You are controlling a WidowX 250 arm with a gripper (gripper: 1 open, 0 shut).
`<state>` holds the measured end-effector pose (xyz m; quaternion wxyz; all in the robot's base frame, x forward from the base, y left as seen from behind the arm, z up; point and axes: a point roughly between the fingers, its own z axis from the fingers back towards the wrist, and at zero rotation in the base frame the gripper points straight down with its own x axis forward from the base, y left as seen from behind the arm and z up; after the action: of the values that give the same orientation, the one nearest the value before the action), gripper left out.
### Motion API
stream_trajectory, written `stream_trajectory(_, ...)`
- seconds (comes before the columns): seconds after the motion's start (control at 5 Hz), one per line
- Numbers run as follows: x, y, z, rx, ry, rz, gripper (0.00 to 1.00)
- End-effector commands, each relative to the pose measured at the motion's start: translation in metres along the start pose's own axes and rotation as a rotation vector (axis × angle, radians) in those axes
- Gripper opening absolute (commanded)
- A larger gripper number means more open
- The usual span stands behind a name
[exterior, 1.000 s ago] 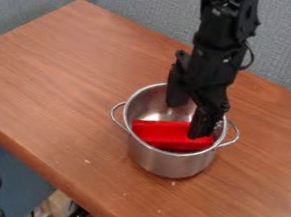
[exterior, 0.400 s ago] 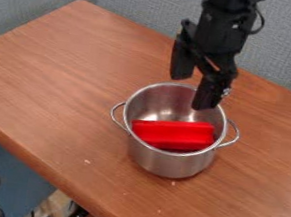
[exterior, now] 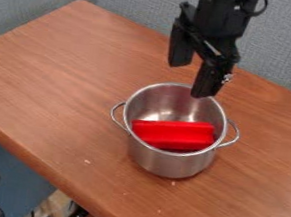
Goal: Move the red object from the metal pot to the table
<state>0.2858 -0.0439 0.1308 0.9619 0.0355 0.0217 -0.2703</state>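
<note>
The shiny round stainless-steel pot point(exterior: 172, 136) is sitting on the reddish-brown wood-grain surface point(exterior: 59, 69). The flat bright red rectangular block point(exterior: 174, 134) is lying inside it. At 12 o'clock above the pot, the black hand point(exterior: 194, 69) is hanging open and empty, fingers pointing down.

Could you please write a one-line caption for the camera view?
Open gripper hovers above the metal pot on the table, red object inside.
</note>
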Motion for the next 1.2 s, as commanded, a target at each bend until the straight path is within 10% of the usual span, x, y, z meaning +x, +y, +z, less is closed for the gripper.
stream_trajectory(0.0, -0.0009, -0.0066, 0.0205, 0.040, -0.066, -0.001, 1.00)
stream_trajectory(1.0, -0.0030, -0.0114, 0.0183, 0.057, -0.090, 0.006, 1.00)
